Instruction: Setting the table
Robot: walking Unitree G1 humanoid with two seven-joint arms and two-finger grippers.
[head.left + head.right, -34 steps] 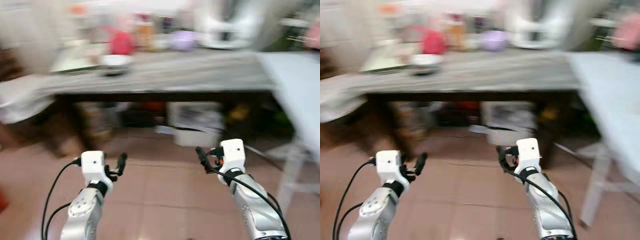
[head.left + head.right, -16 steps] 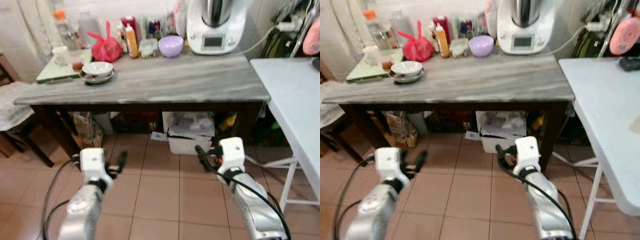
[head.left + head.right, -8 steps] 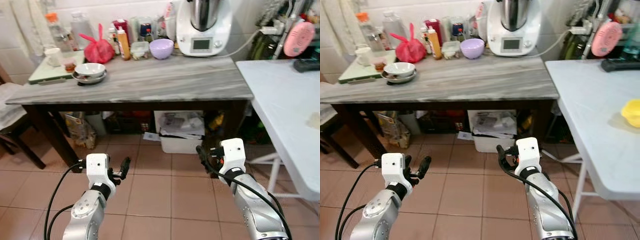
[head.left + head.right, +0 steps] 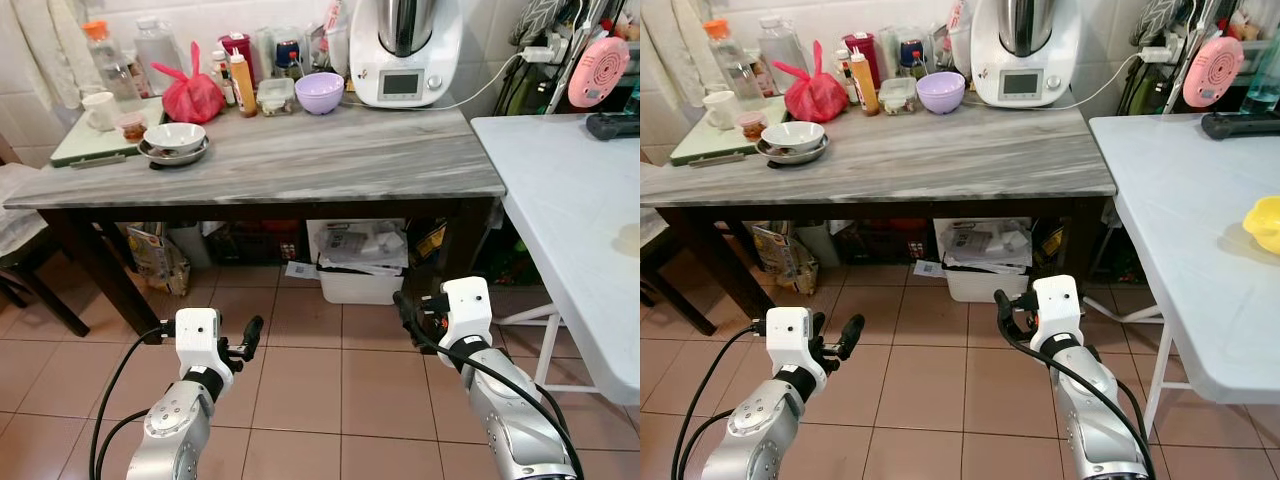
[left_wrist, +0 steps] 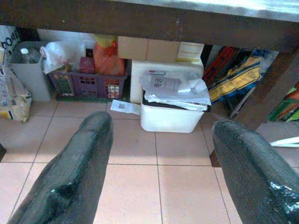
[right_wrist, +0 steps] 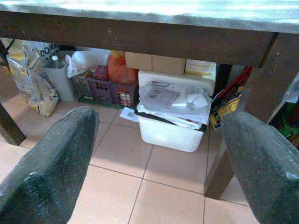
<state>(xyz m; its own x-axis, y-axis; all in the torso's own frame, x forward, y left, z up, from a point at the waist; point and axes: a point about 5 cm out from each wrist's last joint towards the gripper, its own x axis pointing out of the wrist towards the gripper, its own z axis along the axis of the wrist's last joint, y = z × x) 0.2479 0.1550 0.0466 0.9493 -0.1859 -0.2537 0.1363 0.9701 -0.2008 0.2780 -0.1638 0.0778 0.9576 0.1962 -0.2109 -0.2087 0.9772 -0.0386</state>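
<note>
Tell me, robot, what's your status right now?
Left gripper and right gripper open, empty, at about table-top height. Stacked bowls on marble table ahead, untouched. Nothing in between.

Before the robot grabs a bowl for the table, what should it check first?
1. Left hand empty and open: ok.
2. Right hand empty and open: ok.
3. Bowls in sight: ok, white bowl on a metal plate, purple bowl by the white kitchen machine.
4. Hands near the bowls: not ok, both are at about table-top height, in front of the grey table.
5. Bowls clean: cannot tell.
</note>
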